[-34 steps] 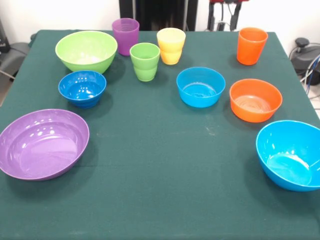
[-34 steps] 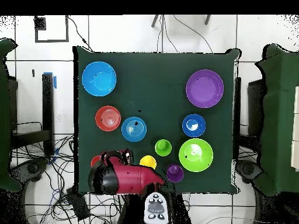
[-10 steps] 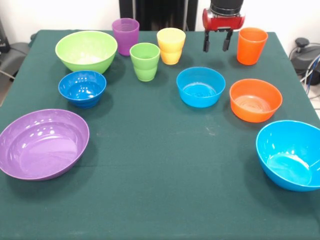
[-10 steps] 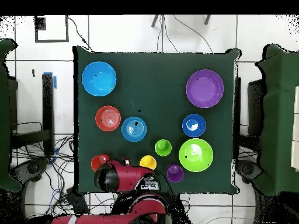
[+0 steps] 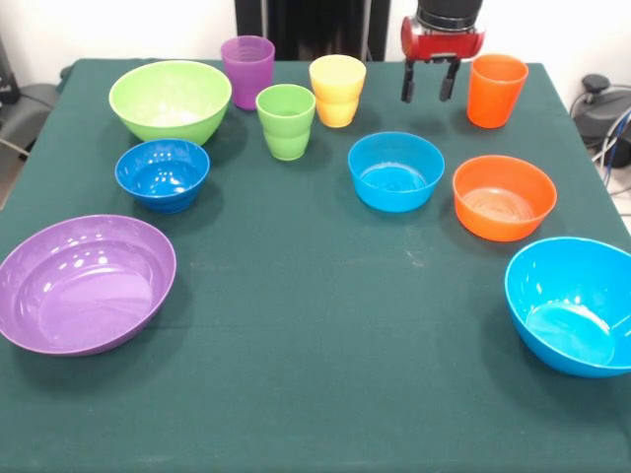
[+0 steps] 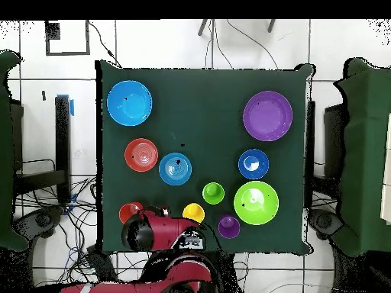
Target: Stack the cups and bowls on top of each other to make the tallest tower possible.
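— Where's the tool [image 5: 427, 87] right now?

— Up at the far edge of the worktop [image 5: 315, 325], hanging fingers-down, the two black fingers [image 5: 406, 85] standing apart with nothing between them. It sits in the gap between the yellow cup [image 5: 337, 90] and the orange cup [image 5: 496, 90], a good deal closer to the orange one, which stands just off to its side as I look at it.

— So that's the likely target?

— I'd guess so. The orange cup is upright, mouth up, its long axis vertical, so the tool would want a lift above the rim, a small sideways shift and a straight drop over the rim. The small light blue bowl [image 5: 395, 170] lies just my side of it, the small orange bowl [image 5: 504, 196] a bit further along.

— And the arm?

— From above, the red arm [image 6: 164, 233] reaches in from the base edge, its head covering part of the orange cup's spot.

— The rest?

— Nothing is stacked. Green cup [image 5: 286, 120], purple cup [image 5: 247, 70] and lime green bowl [image 5: 170, 101] cluster at the far corner; dark blue bowl [image 5: 163, 173] is nearer; the large purple bowl [image 5: 84, 284] and large light blue bowl [image 5: 574, 304] sit well apart at the near corners.
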